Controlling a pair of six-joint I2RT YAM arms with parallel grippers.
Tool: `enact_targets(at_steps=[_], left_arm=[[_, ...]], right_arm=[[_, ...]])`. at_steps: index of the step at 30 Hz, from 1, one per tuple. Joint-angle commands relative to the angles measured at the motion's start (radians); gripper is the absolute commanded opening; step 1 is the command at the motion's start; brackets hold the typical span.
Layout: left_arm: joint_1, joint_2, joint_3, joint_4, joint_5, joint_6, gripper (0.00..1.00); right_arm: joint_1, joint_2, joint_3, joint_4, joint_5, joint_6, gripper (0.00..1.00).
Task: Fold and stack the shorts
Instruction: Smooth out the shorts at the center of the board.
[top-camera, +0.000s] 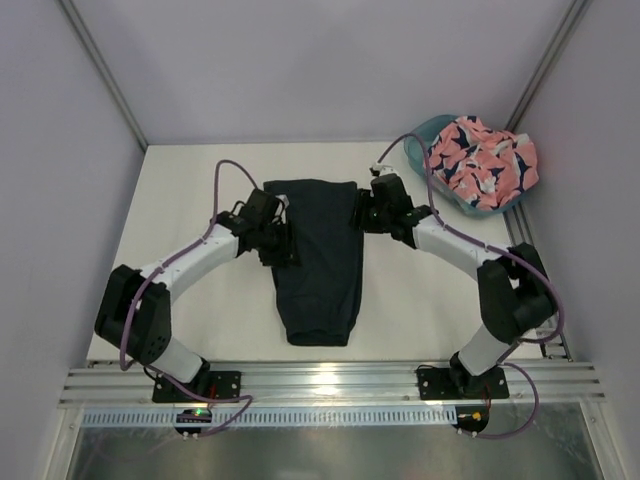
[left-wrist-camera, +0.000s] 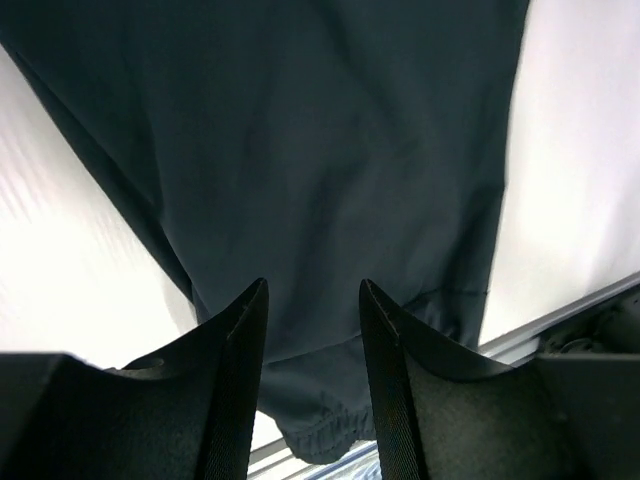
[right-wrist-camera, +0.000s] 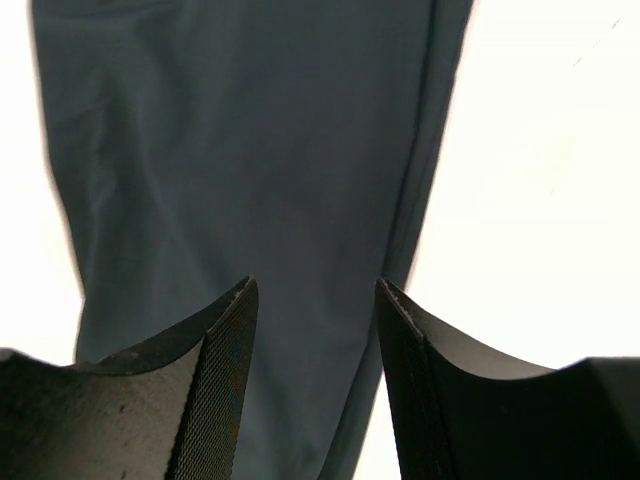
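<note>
The dark navy shorts (top-camera: 318, 260) lie folded lengthwise into a long strip in the middle of the white table, elastic waistband toward the near edge. My left gripper (top-camera: 283, 243) hovers at the strip's left edge, open, with nothing between its fingers; below it lies the same navy cloth (left-wrist-camera: 320, 180). My right gripper (top-camera: 358, 214) stands open at the strip's upper right edge, above the navy cloth (right-wrist-camera: 250, 170), also holding nothing. The salmon pink printed shorts (top-camera: 482, 160) sit bunched in the teal tub (top-camera: 425, 132) at the back right.
A metal rail (top-camera: 330, 380) runs along the table's near edge, where both arm bases are bolted. Grey walls close in the left, back and right. Purple cables loop off both arms.
</note>
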Motion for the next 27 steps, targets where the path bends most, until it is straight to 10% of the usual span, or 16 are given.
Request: enact_targets(at_steps=[1, 14, 27], left_arm=[[-0.059, -0.071, -0.132, 0.103, 0.034, -0.041, 0.43], [-0.182, -0.070, -0.318, 0.168, -0.062, -0.124, 0.43], [-0.110, 0.203, -0.054, 0.115, -0.110, -0.083, 0.44]], right_arm=[[-0.056, 0.127, 0.122, 0.051, -0.109, -0.082, 0.53], [-0.130, 0.495, 0.413, -0.021, -0.116, -0.115, 0.47], [-0.187, 0.683, 0.633, -0.038, -0.149, -0.113, 0.41]])
